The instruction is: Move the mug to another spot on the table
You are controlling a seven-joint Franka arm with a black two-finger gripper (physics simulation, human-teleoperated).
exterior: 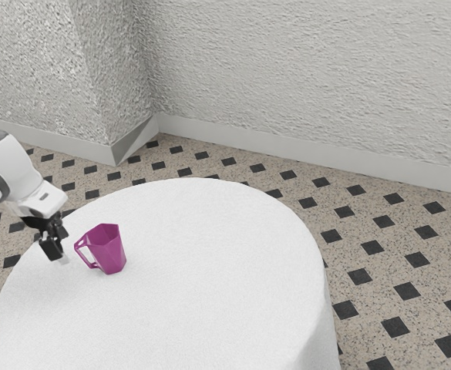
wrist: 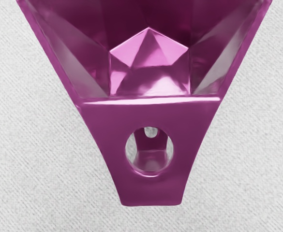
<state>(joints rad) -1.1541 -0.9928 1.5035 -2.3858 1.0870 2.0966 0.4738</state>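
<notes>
A magenta faceted mug (exterior: pixel 107 248) stands upright on the round white table (exterior: pixel 210 262), near the table's edge at the exterior view's left. Its handle (exterior: pixel 84 251) points toward the arm. My black gripper (exterior: pixel 53 248) hangs just to the left of the handle, a little above the tabletop, open and holding nothing. In the wrist view the mug (wrist: pixel 148 58) is seen from above, with its inner bottom showing, and the handle (wrist: pixel 151 145) lies directly under my hand.
The table's rim (exterior: pixel 318 254) drops off to a tiled floor at the exterior view's right. White tabletop stretches to the right of and behind the mug. Rough grey walls stand far behind.
</notes>
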